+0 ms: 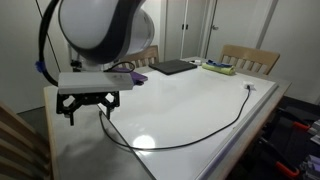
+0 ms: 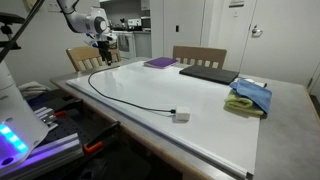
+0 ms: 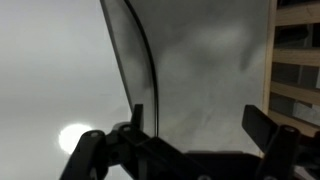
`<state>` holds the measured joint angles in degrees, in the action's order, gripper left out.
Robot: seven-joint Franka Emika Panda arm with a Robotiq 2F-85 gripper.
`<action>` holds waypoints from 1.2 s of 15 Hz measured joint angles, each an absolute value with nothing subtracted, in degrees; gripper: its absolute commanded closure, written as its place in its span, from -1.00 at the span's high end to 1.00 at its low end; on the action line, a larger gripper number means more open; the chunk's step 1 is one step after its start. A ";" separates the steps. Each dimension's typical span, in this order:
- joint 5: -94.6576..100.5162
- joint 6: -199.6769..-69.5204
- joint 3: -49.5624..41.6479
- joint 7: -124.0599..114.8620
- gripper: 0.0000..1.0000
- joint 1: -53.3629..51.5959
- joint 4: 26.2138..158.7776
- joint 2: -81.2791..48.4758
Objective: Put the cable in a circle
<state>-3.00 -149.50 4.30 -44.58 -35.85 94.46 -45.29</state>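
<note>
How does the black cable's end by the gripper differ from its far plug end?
The near end of the thin black cable lies below the open gripper; the far plug end lies alone on the white table. The far end shows a pale blocky plug; the near end's tip is hidden. Both belong to one unbroken cord.

You get no readable text, brand, number or label in any view. White sign high on wall in exterior view: print too small to make out. Wrist view too blurred for you to read any marking.
</note>
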 measured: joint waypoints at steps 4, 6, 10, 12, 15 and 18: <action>-3.00 -149.51 4.43 -45.89 1.00 -36.45 93.55 -47.26; -2.99 -149.53 4.63 -45.89 1.00 -36.60 93.26 -47.90; -3.00 -149.56 4.64 -45.89 1.00 -36.61 92.96 -48.52; -3.00 -149.56 4.64 -45.89 0.76 -36.60 92.95 -48.53; -2.99 -149.52 4.59 -45.89 0.17 -36.57 92.95 -48.39; -2.99 -149.52 4.50 -45.89 -0.24 -36.36 92.94 -48.08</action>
